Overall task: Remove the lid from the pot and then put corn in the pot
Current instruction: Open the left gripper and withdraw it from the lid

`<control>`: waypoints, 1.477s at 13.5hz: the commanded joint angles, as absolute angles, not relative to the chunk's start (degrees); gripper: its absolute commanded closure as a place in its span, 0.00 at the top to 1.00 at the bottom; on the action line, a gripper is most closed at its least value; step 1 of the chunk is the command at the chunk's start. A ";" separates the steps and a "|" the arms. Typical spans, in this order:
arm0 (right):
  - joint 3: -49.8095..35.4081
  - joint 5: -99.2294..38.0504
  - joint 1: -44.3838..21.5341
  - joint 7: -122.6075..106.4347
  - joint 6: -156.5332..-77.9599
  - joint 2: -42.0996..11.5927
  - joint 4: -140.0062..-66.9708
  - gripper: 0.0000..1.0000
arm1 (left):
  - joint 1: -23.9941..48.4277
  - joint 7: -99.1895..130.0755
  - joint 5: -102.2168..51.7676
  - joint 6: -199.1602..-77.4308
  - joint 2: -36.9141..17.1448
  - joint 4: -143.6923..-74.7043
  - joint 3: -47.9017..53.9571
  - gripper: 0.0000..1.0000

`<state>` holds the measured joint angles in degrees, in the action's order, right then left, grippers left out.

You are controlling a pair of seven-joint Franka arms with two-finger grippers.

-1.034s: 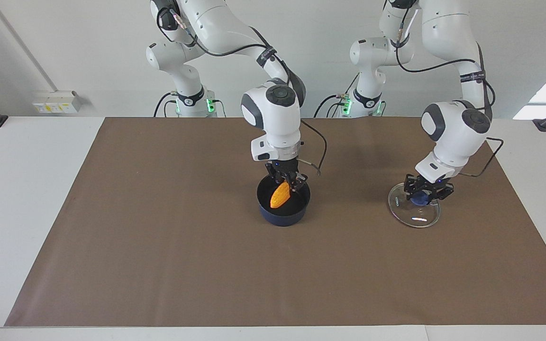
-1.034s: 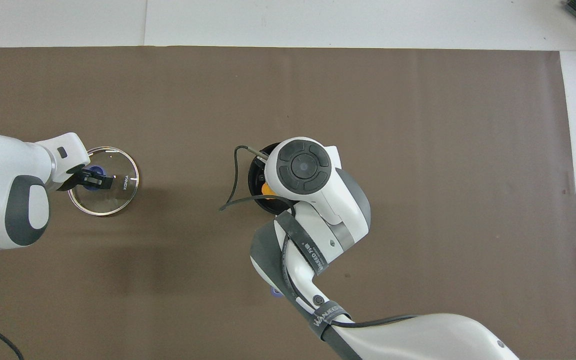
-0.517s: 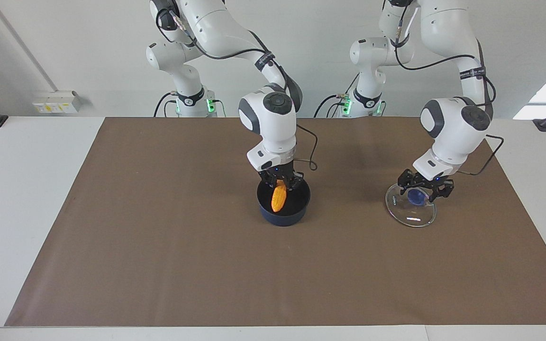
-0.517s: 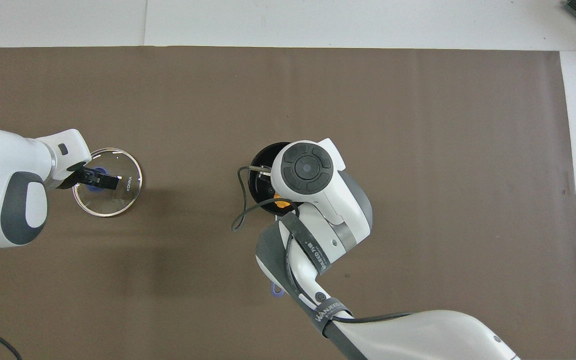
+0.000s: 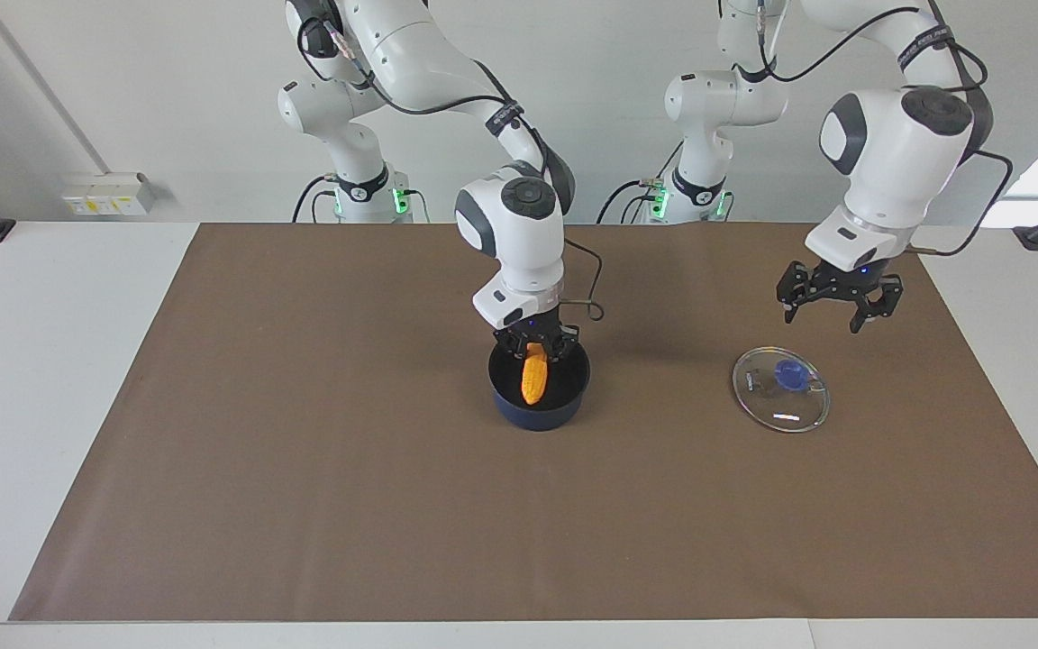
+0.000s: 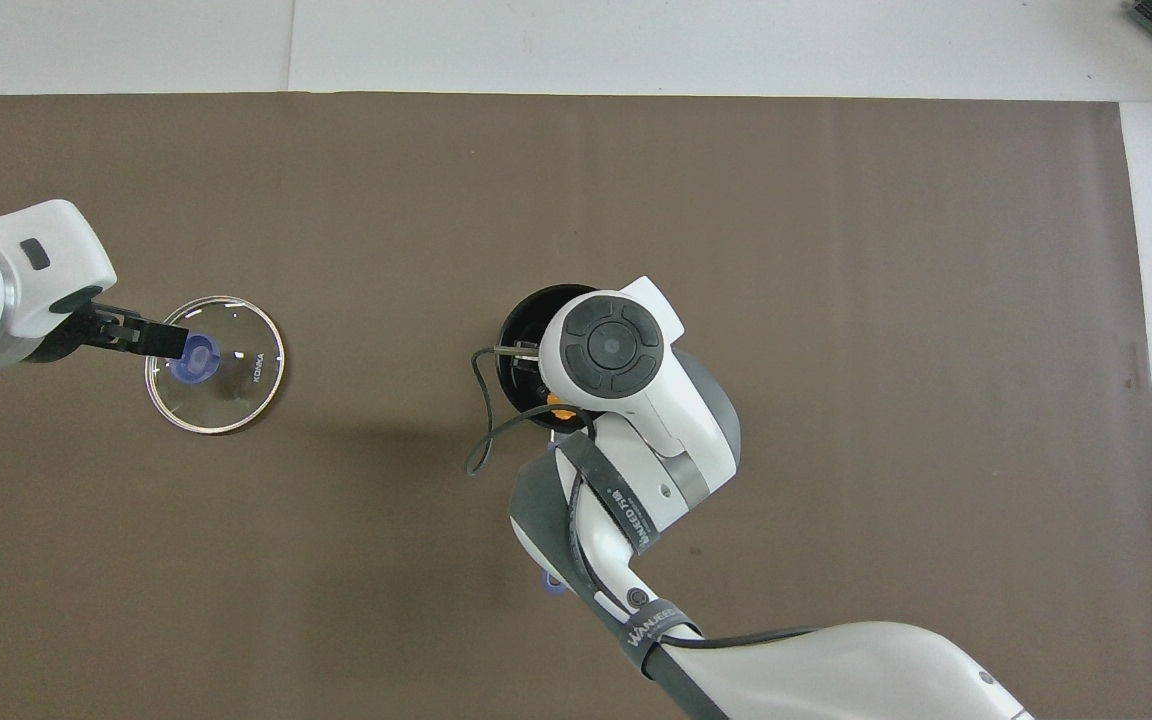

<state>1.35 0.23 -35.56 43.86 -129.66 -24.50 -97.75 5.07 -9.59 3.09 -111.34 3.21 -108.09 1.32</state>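
The dark blue pot (image 5: 523, 416) stands in the middle of the brown mat; its rim also shows in the overhead view (image 6: 524, 312). My right gripper (image 5: 537, 350) is just above the pot's opening, shut on the top of the yellow-orange corn (image 5: 533, 379), which hangs upright inside the pot. Only a bit of the corn (image 6: 559, 411) shows under the wrist from overhead. The glass lid (image 5: 780, 389) with its blue knob lies flat on the mat toward the left arm's end (image 6: 226, 380). My left gripper (image 5: 834, 314) is open and empty, raised well above the lid.
The end of the pot's blue handle (image 6: 551, 584) shows under the right arm, pointing toward the robots. A black cable loop (image 6: 476, 440) hangs from the right wrist beside the pot. The brown mat (image 5: 303, 469) covers most of the white table.
My left gripper has let go of the lid's knob and risen well above it; the lid stays on the mat. In my right gripper the corn has swung from tilted to upright in the pot.
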 commanded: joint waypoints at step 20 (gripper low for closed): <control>1.32 -1.58 -26.82 39.29 -127.64 -12.67 -98.35 1.00 | 5.27 -10.02 1.93 -79.28 0.79 -78.39 -0.18 1.00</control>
